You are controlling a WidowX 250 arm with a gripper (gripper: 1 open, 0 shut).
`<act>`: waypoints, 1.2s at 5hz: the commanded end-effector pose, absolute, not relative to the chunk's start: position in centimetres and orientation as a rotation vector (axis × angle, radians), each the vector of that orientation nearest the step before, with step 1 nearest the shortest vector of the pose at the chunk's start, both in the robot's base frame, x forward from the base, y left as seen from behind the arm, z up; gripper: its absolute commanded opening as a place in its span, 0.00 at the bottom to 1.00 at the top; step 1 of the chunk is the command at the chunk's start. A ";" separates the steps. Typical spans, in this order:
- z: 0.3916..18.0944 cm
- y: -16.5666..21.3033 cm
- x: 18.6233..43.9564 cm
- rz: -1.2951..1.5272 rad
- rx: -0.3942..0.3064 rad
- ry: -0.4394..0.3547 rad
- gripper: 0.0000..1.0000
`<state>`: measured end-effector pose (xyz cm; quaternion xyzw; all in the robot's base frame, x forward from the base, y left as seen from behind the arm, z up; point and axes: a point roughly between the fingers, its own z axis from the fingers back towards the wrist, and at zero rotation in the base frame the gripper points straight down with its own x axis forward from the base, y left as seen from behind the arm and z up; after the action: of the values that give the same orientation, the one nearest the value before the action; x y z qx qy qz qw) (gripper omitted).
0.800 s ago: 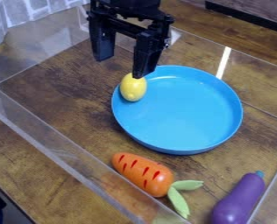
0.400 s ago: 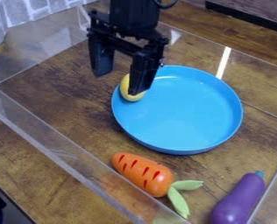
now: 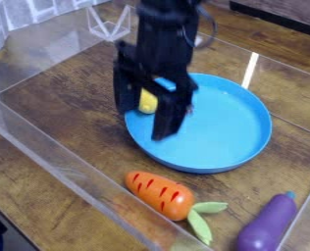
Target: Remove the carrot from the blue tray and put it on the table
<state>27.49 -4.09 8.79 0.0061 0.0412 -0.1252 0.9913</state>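
The carrot point(image 3: 161, 193) is orange with red stripes and pale green leaves. It lies on the wooden table point(image 3: 66, 118), just in front of the blue tray point(image 3: 230, 127) and outside its rim. My gripper point(image 3: 146, 118) is motion-blurred and hangs pointing down over the tray's left part, well behind the carrot. It is open with nothing held. A yellow lemon point(image 3: 147, 100) shows between its two fingers at the tray's left rim.
A purple eggplant point(image 3: 265, 227) lies at the front right, beside the carrot's leaves. Clear acrylic walls point(image 3: 53, 157) run along the left and front edges of the table.
The open gripper has moved forward and lower in the picture, from behind the tray's left rim to over its left part. Carrot, lemon and eggplant have not moved.
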 end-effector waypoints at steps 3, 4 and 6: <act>2.2 -6.6 26.6 -0.386 0.062 0.039 1.00; 1.5 -6.8 27.3 -0.379 0.058 0.043 1.00; 0.6 -6.0 28.6 -0.379 0.054 0.042 1.00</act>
<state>28.70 -6.66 1.34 0.0268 0.0092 -0.1903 0.9813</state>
